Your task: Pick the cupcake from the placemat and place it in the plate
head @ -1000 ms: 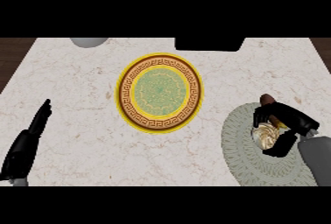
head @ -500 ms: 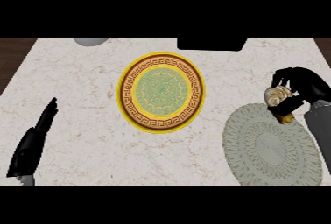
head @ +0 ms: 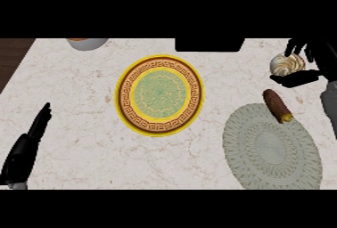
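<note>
Right hand (head: 309, 67) fingers grip the cupcake (head: 287, 63), lifted off the placemat (head: 271, 149); plate (head: 160, 95) left bare; left hand (head: 26, 144) open

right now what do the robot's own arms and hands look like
Both hands are plain black, with slim segmented fingers and a thumb. The left hand shows as a long, narrow black shape at the view's lower left. The right hand is at the upper right edge, and below it a strip of smooth grey forearm runs along the edge. No cables, markings or sleeves are visible.
</note>
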You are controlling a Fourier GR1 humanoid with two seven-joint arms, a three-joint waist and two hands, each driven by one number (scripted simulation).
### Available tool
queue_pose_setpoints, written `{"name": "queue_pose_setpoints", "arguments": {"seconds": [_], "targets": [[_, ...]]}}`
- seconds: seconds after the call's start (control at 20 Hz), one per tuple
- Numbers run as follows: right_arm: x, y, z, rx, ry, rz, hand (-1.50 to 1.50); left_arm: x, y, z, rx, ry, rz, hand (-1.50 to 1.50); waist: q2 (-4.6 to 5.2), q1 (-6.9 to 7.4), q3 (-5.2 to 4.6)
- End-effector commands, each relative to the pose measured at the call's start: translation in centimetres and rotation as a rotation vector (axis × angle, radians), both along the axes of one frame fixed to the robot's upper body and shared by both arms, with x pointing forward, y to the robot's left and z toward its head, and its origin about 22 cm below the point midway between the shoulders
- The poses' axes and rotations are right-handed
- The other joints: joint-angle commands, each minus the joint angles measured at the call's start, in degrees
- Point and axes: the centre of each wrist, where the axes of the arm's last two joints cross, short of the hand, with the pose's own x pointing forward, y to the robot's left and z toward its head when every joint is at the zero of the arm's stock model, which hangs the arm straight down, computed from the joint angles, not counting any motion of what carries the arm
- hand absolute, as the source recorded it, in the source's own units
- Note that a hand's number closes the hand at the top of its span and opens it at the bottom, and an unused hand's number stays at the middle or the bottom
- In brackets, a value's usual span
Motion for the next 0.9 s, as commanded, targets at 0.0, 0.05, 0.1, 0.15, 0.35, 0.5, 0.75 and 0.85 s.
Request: {"name": "queue_pose_setpoints", "arguments": {"seconds": [0.0, 0.05, 0.1, 0.15, 0.35, 0.5, 0.75, 0.85], "targets": [[-0.4, 1.8, 3.3, 0.084, -0.108, 0.168, 1.50, -1.5, 0.1, 0.0, 0.017, 0.008, 0.021, 0.00, -0.39, -0.43, -0.01], [-0.5, 3.6, 3.1, 0.100, -0.091, 0.193, 1.50, -0.6, 0.2, 0.1, -0.016, 0.002, 0.018, 0.00, -0.25, -0.58, -0.04], [-0.1, 4.7, 3.5, 0.129, -0.069, 0.233, 1.50, -1.1, -1.7, -0.8, -0.020, 0.010, 0.004, 0.00, -0.19, -0.29, -0.03], [-1.0, 5.5, 3.6, 0.133, -0.054, 0.267, 1.50, -0.3, -0.7, 0.8, 0.013, -0.004, 0.031, 0.00, -0.31, -0.77, -0.03], [-2.7, 11.7, 4.7, 0.132, -0.058, 0.336, 1.50, 0.0, 1.0, 1.3, -0.004, -0.003, 0.026, 0.00, -0.26, -0.81, -0.07], [-2.7, 14.2, 5.7, 0.188, -0.046, 0.375, 1.50, -0.2, -1.4, -0.4, 0.003, -0.020, 0.007, 0.00, -0.02, -0.35, -0.05], [-2.2, 20.5, 5.8, 0.210, 0.010, 0.366, 1.50, -0.3, -1.7, 1.5, 0.002, -0.010, -0.009, 0.00, 0.02, 0.41, -0.01], [-2.1, 21.7, 6.0, 0.216, 0.046, 0.359, 1.50, -0.8, -0.3, 0.4, -0.005, 0.008, -0.004, 0.00, 0.07, 0.22, -0.03]]}}
